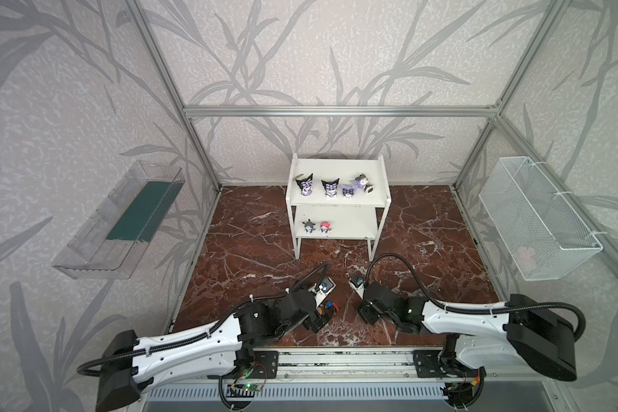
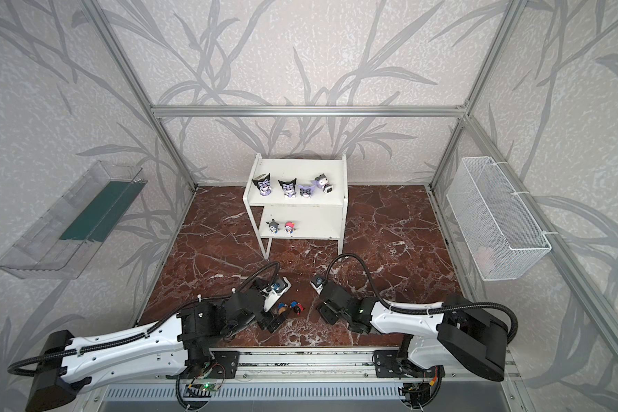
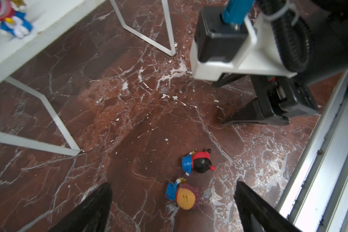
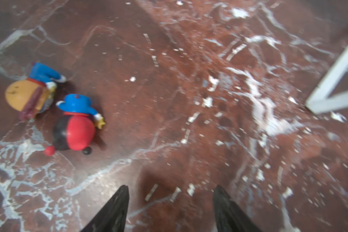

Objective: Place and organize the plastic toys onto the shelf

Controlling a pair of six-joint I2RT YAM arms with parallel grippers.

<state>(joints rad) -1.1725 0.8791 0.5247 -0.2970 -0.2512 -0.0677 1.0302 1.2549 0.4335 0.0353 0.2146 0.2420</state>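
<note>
**Pair lying flat**

An orange-headed toy (image 3: 186, 197) and a black-red-headed toy (image 3: 200, 163), both blue-bodied, lie toppled side by side on the marble counter (image 3: 129, 100), well apart from the white shelf (image 1: 336, 199). The left end effector (image 3: 173, 183) is spread wide and empty near the orange one. The right end effector (image 4: 171, 186) is parted and empty.

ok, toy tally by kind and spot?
Large pointed-ear plastic figurines, top tier of white metal shelf: 4
Small grey-headed figurine, lower tier: 1
Small pink-headed figurine, lower tier: 1
Small orange-headed figurine, lying on marble surface: 1
Small black-red-headed figurine, lying there too: 1
Total: 8
</note>
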